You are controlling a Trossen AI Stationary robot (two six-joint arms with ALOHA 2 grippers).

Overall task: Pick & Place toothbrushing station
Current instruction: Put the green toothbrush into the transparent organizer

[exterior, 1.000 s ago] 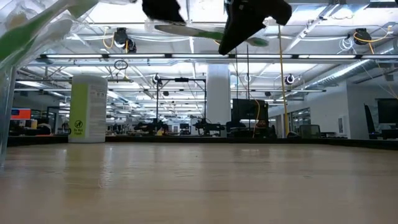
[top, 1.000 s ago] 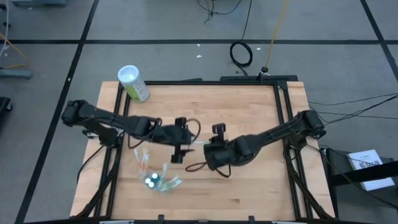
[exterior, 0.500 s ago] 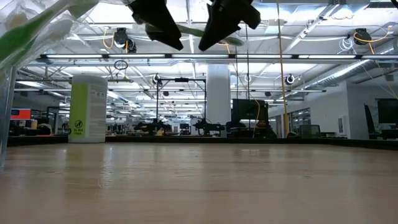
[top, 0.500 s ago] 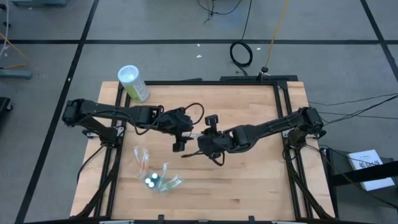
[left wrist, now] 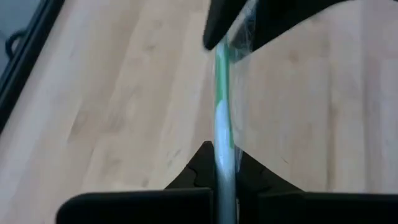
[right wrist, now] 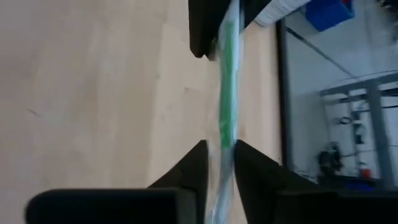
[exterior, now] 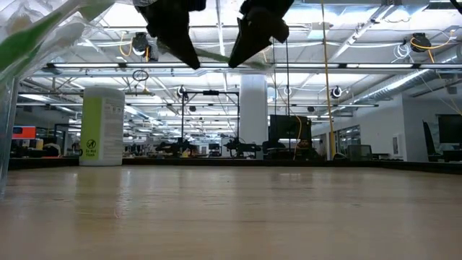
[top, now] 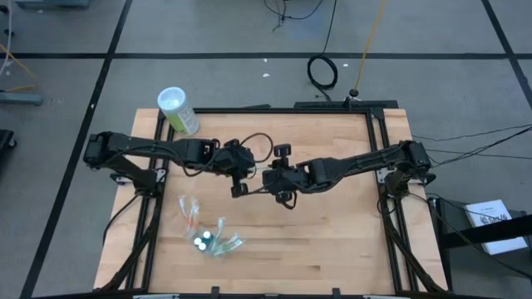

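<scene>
A thin white toothbrush with a green accent, in a clear wrapper [top: 255, 178] [exterior: 214, 56], hangs level in the air above the middle of the table. My left gripper [top: 242, 176] [exterior: 189, 61] is shut on its left end. My right gripper [top: 268, 179] [exterior: 236, 59] stands at its right end, fingers close on both sides of the wrapper. Both reach down from above in the low view. A small clear holder with blue-capped tubes and more brushes [top: 209, 238] lies on the table's near left. My left gripper pinches one end of the toothbrush's handle [left wrist: 223, 163] between its two fingers, which lie along the brush. The brush runs straight out from the fingers, level and clear of the table. My right gripper has the wrapped other end [right wrist: 222, 163] between its two fingers [right wrist: 196, 163], also along the brush. The wrapper fills the narrow gap between them.
A large green canister with a white lid [top: 177, 110] [exterior: 102, 126] stands at the far left corner. The clear holder shows very close and blurred at the low view's upper left [exterior: 32, 32]. Bare wood [top: 332, 241] lies at the near right.
My right gripper has carried the toothbrush toward the far edge and the left. My left gripper has gone a little toward the far edge, met the brush's free end and taken hold of it. The brush has stayed level and clear of the table.
</scene>
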